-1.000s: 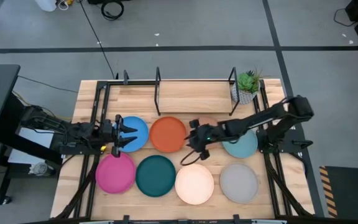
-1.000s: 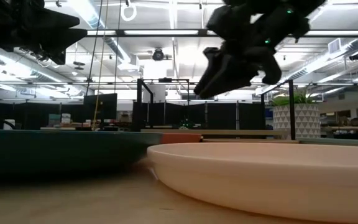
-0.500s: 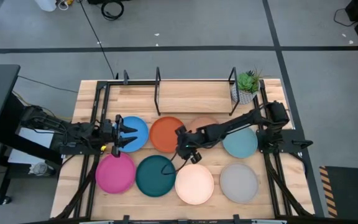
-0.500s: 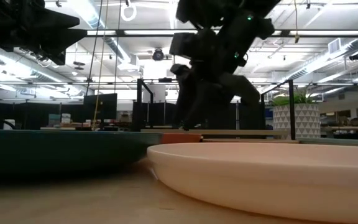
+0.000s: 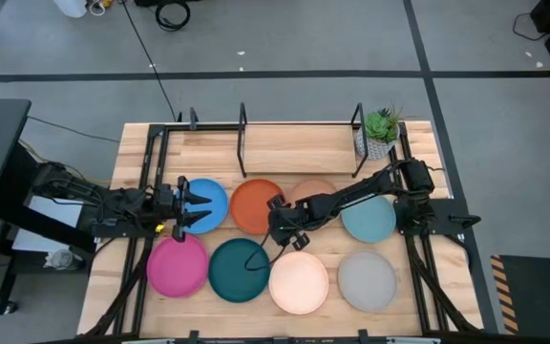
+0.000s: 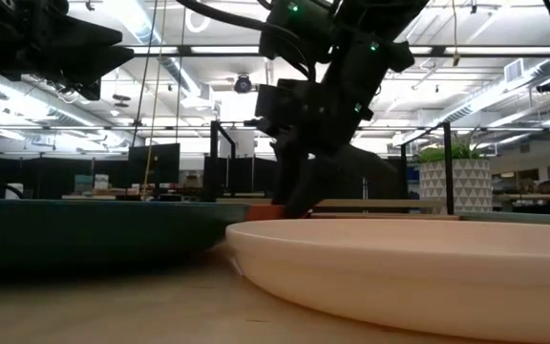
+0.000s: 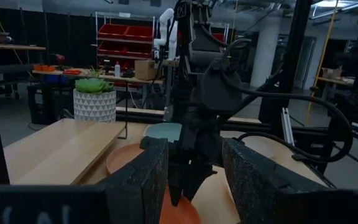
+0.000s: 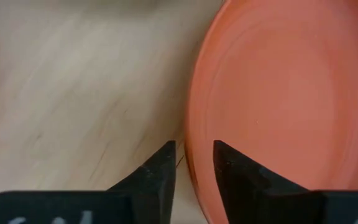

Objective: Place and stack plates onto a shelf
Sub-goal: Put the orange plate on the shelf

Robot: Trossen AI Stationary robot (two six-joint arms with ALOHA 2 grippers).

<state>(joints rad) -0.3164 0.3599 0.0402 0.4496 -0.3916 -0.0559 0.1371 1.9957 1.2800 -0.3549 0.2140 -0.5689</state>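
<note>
Low view first: the cream plate (image 6: 399, 263) fills the foreground on the tabletop (image 6: 113, 306), the dark teal plate (image 6: 84, 234) just beside it, and behind them the right gripper (image 6: 289, 205) comes down to the near edge of the orange plate (image 6: 277, 211).

From above, the near row reads magenta plate (image 5: 178, 265), dark teal (image 5: 240, 270), cream (image 5: 299, 283), grey plate (image 5: 367, 280). Behind it sit the blue plate (image 5: 210, 203), orange (image 5: 254, 205), tan plate (image 5: 315, 191) and light blue plate (image 5: 370, 220), all flat on the tabletop (image 5: 132, 162).

The right gripper (image 5: 277, 229) sits low at the orange plate's rim, on the side facing the cream and teal plates. Its wrist view shows the two fingers (image 8: 155, 171) parted narrowly, straddling the orange rim (image 8: 272, 93), one finger over bare wood, the other over the plate. Whether they touch the rim, I cannot tell.

The left gripper (image 5: 199, 206) hovers over the blue plate, fingers (image 7: 143, 180) spread apart and holding nothing.

Farthest back, the shelf (image 5: 275, 143) stands along the tabletop's far edge, its wood board bare, no plate on it yet. A potted plant (image 5: 380, 132) stands at its right end.
</note>
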